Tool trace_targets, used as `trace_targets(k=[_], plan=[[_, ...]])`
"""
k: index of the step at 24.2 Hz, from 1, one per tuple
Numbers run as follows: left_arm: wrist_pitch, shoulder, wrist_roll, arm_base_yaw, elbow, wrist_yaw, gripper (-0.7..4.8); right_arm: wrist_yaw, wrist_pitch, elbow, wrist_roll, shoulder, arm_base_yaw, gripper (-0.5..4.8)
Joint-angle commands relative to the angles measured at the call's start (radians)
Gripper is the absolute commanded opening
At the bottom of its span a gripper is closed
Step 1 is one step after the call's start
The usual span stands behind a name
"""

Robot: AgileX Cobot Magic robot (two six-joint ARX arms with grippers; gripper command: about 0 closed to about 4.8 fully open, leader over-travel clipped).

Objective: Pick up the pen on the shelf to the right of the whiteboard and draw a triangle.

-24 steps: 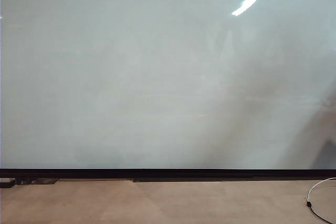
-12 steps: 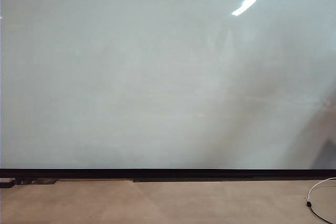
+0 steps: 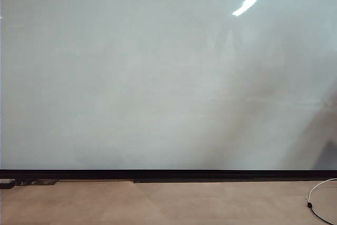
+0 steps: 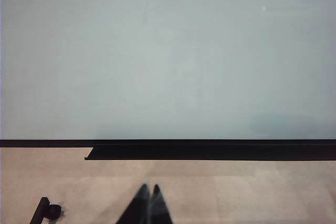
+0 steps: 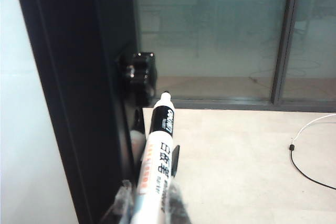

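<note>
The whiteboard [image 3: 158, 77] fills nearly your whole exterior view, glossy and pale, with its black bottom rail [image 3: 168, 174] running above a beige floor and no stroke of a triangle on it yet. Neither arm shows there.

The pen [image 5: 156, 166] is in the right wrist view, just beside the black frame [image 5: 79, 103] at the board's edge, its dark tip pointing away from the camera toward a small black bracket [image 5: 140, 74]. The right gripper [image 5: 149, 205] has its fingers on either side of the lower barrel and looks to be pinching it, though only the fingertips show, so confirm the grip before you lift. Beyond lie glass partitions and a cable [image 5: 307, 153] on the floor.

To do this step well, keep the squeeze firm and centred on the barrel, then draw the pen away from the frame, so the tip does not catch the bracket.

The left gripper [image 4: 148, 203] hangs low in front of the board's tray [image 4: 210, 151], fingertips pressed together, holding nothing. Leave it parked there.
</note>
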Motion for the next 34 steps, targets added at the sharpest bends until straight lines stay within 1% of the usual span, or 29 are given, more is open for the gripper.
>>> trace_targets(k=[1, 6, 7, 10, 16, 20, 23, 25, 29, 31, 32, 33, 34], plan=[[0.012, 0.000, 0.000, 0.000, 0.003, 0.004, -0.05, -0.017, 0.011, 0.002, -0.010, -0.003, 0.001, 0.16], [0.012, 0.000, 0.000, 0.000, 0.003, 0.004, -0.05, -0.018, 0.011, 0.008, -0.013, -0.004, 0.000, 0.08], [0.012, 0.000, 0.000, 0.000, 0.003, 0.004, -0.05, -0.018, 0.011, 0.008, -0.018, -0.012, 0.000, -0.03], [0.012, 0.000, 0.000, 0.000, 0.003, 0.005, -0.05, -0.010, 0.011, 0.008, -0.030, -0.043, -0.004, -0.01], [0.012, 0.000, 0.000, 0.000, 0.003, 0.005, -0.05, 0.068, 0.011, 0.008, -0.037, -0.070, -0.007, -0.02], [0.012, 0.000, 0.000, 0.000, 0.003, 0.004, -0.05, 0.145, 0.011, 0.007, -0.041, -0.070, -0.008, -0.02], [0.012, 0.000, 0.000, 0.000, 0.003, 0.004, -0.05, 0.188, 0.011, -0.003, -0.044, -0.088, -0.029, -0.02], [0.012, 0.000, 0.000, 0.000, 0.003, 0.008, -0.05, 0.224, 0.011, -0.040, -0.064, -0.135, -0.035, -0.02], [0.012, 0.000, 0.000, 0.000, 0.003, 0.008, -0.05, 0.302, 0.010, -0.180, -0.089, -0.327, -0.049, -0.02], [0.012, 0.000, 0.000, 0.000, 0.003, 0.008, -0.05, 0.335, 0.005, -0.274, -0.089, -0.468, -0.049, -0.02], [0.012, 0.000, 0.000, 0.000, 0.003, 0.008, -0.05, 0.370, -0.008, -0.338, -0.088, -0.569, -0.046, -0.02], [0.012, 0.000, 0.000, 0.000, 0.003, 0.008, -0.05, 0.380, -0.018, -0.365, -0.089, -0.615, -0.041, -0.03], [0.012, 0.000, 0.000, 0.000, 0.003, 0.008, -0.05, 0.412, -0.053, -0.420, -0.085, -0.719, -0.033, -0.02]])
